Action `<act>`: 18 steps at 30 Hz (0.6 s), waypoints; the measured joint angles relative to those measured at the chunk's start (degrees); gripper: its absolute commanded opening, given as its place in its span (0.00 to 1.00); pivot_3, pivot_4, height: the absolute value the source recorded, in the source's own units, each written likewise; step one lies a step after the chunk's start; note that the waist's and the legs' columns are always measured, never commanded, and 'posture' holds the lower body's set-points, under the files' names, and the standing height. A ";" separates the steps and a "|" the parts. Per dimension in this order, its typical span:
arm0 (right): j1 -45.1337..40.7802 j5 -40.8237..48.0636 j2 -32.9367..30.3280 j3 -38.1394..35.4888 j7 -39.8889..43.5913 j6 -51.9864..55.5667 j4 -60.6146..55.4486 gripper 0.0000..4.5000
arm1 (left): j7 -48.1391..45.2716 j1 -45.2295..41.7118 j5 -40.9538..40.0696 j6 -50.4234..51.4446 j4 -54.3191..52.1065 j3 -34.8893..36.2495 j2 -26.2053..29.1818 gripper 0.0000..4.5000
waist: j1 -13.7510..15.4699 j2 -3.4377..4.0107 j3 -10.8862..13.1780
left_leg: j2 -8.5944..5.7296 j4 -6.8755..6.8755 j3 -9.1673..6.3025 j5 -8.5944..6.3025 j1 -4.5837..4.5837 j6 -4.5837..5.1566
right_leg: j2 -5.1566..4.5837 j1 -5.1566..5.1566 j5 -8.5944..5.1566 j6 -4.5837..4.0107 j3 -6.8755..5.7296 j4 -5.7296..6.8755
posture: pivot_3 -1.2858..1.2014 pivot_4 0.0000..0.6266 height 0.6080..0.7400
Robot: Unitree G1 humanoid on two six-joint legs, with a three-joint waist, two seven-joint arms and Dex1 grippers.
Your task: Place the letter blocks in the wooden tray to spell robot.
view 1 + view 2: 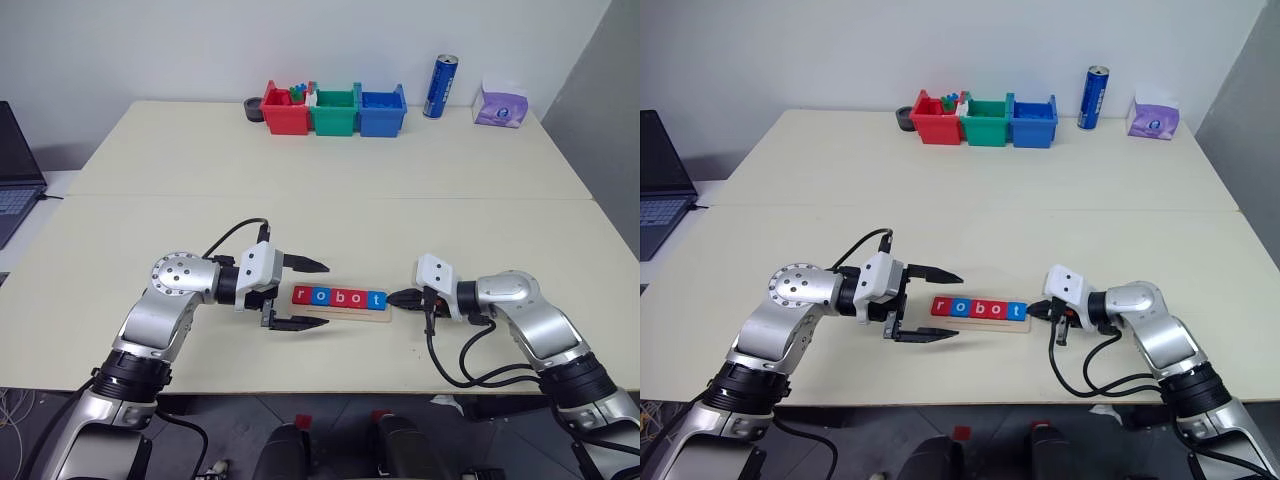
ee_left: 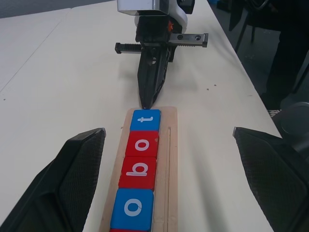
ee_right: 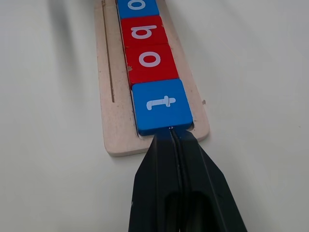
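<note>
Five letter blocks (image 1: 339,297) fill wooden tray (image 1: 345,314) on cream table (image 1: 330,190) (white wall behind); left fingers (image 1: 303,294) wide, right fingers (image 1: 400,298) closed, empty.

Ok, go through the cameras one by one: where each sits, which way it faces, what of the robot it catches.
Left and right eye views: on the head, looking forward and down at the table; both arms show, the left hand open, the right hand shut.
Left wrist view: along the left hand's open fingers toward the letter blocks; the right hand shows beyond.
Right wrist view: along the shut right hand at the t block.
All views share the wooden tray.
</note>
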 measured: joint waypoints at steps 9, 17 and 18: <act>-0.06 0.27 -0.36 -0.83 0.09 0.19 0.16 0.01 | -0.09 0.00 0.00 -0.03 0.01 0.00 0.02 1.00 | -0.01 0.00 0.00 | 0.00 0.00 0.00 0.00 0.00 0.00 | 0.01 0.00 0.00 0.00 0.00 0.00 | 0.52 0.24 1.00; -0.06 -0.21 1.47 -0.18 -0.31 0.18 0.16 0.01 | -0.10 0.01 0.00 -0.03 0.01 0.00 0.15 1.00 | -0.01 0.00 0.00 | 0.00 0.00 0.00 0.00 0.00 0.00 | 0.01 0.00 0.00 0.00 0.00 0.00 | 0.52 0.24 1.00; -0.06 -0.41 1.69 -0.18 -0.33 0.16 0.16 0.01 | -0.09 0.05 0.00 -0.03 0.00 0.00 0.18 1.00 | -0.01 0.00 0.00 | 0.00 0.00 0.00 0.00 0.00 0.00 | 0.01 0.00 0.00 0.00 0.00 0.00 | 0.52 0.24 1.00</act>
